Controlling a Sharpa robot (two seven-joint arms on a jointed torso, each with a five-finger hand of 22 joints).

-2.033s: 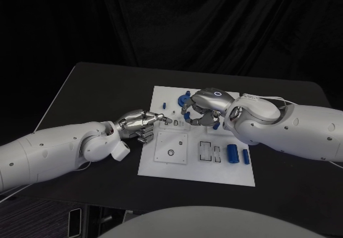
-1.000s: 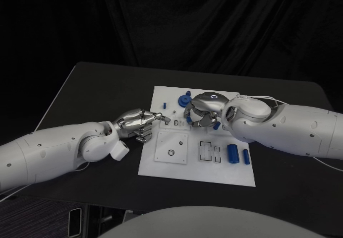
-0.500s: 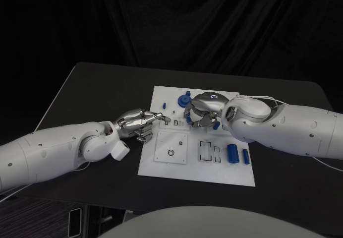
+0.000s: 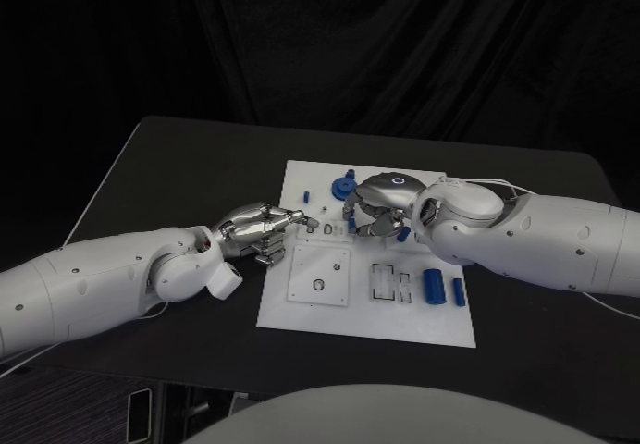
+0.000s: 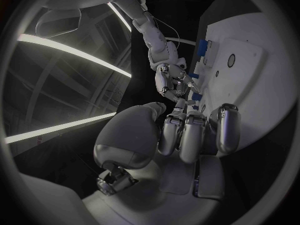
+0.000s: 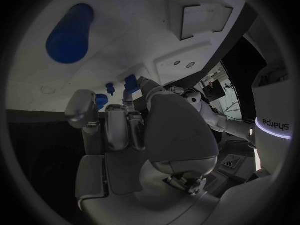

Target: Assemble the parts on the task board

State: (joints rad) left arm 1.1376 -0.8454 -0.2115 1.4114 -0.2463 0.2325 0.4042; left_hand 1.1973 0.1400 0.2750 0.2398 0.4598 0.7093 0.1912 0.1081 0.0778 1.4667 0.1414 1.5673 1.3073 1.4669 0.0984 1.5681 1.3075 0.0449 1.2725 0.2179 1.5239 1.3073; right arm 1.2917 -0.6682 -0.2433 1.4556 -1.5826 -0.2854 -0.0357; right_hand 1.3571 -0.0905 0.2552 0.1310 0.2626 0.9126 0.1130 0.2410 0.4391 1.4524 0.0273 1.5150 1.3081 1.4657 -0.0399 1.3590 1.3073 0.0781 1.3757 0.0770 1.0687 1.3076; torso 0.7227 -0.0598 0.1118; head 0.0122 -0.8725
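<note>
The white task board (image 4: 304, 312) lies mid-table. My right hand (image 4: 377, 208) hovers low over its far middle, fingers curled down. In the right wrist view its fingertips (image 6: 128, 101) close round a small blue part (image 6: 130, 81), with other small blue pieces (image 6: 102, 101) just beside. A round blue part (image 4: 346, 188) and a small blue peg (image 4: 307, 196) stand to the left of that hand. My left hand (image 4: 260, 231) rests at the board's left edge, fingers curled in with nothing in them. The left wrist view shows the right hand (image 5: 172, 82) over the board (image 5: 262, 85).
Two blue cylinders (image 4: 434, 285) (image 4: 459, 292) lie on the board's right side, next to dark rectangular slots (image 4: 387, 282). A raised white square plate with holes (image 4: 320, 276) sits near the left hand. Black table (image 4: 174, 157) surrounds the board.
The right hand has shifted a little left and lower over the board's far middle since two seconds ago, then held nearly still. The left hand has not moved.
</note>
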